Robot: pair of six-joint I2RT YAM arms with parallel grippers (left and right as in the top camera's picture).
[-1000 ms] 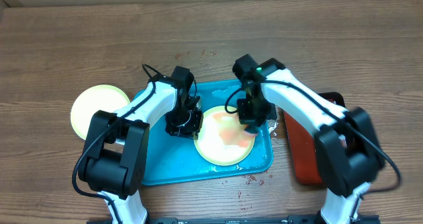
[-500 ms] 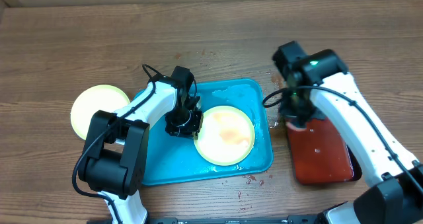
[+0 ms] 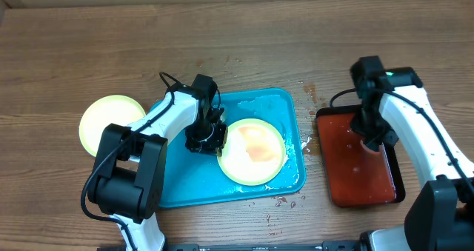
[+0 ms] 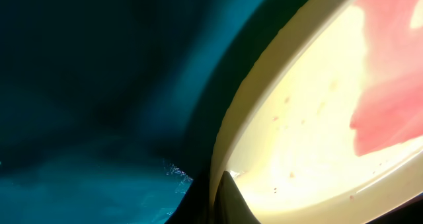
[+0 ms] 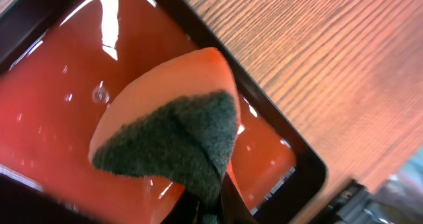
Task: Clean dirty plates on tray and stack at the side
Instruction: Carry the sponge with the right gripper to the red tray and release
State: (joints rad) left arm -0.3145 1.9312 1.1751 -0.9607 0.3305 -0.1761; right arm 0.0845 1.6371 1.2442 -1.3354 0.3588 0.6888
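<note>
On wooden tabletop, tray sits beside red tray.

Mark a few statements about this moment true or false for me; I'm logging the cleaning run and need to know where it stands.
1. The right pincer holds a sponge over the dark red tray. True.
2. The plate in the turquoise tray is spotless. False: an orange-red smear shows in its centre.
3. The left pincer is at that plate's left edge. True.
4. The other plate lies to the right of the turquoise tray. False: it lies on the table, to the left of the tray in the overhead view.
</note>
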